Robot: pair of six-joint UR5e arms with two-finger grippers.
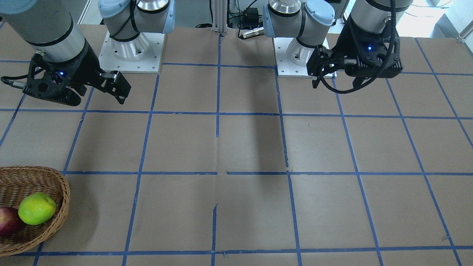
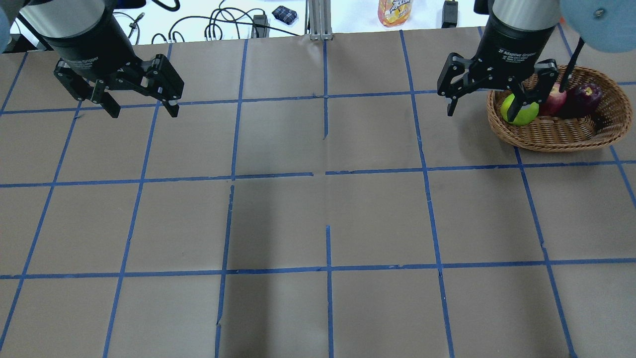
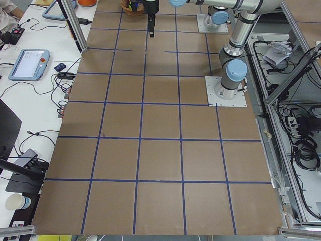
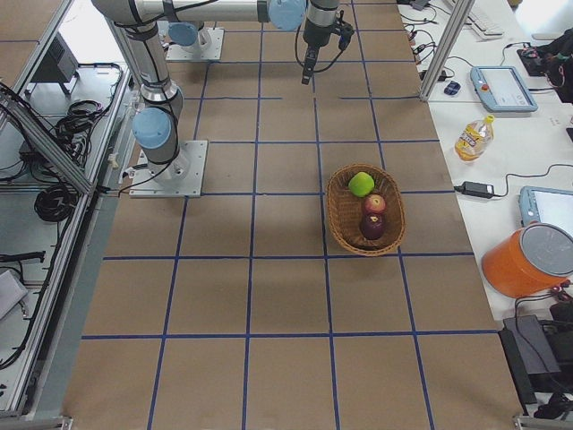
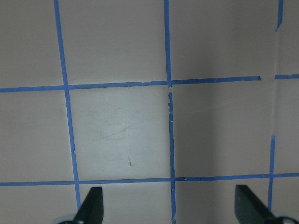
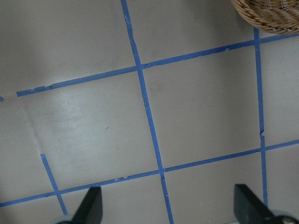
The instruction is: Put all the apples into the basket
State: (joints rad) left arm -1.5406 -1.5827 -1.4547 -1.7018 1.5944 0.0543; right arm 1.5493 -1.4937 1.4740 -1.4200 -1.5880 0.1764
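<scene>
a: brown paper over the desk [image 2: 318, 223], blue tape grid [image 2: 325, 174] across it. what lies where?

b: basket [image 4: 337, 215] sits at the desk's end on the robot's right. all three fruits are inside it. from the right-end camera they lie in a close row: green apple [image 4: 361, 184] toward the desk's middle, red apple [image 4: 374, 204] next, dark maroon apple [image 4: 372, 227] at the outer end.

a: left tool?

b: left tool [image 2: 144, 110] hangs above bare paper at the other end of the desk, well apart from the basket. its fingers are spread wide with nothing between them. its wrist camera sees only paper and tape lines.

a: right tool?

b: right tool [image 2: 484, 112] is also spread wide and empty. it hangs above the desk just beside the basket, on the side toward the desk's middle. from overhead one finger crosses in front of the green apple. its own wrist camera catches only a bit of wicker rim in the top right corner, the rest paper and tape. no contact with fruit or basket in any view.
</scene>
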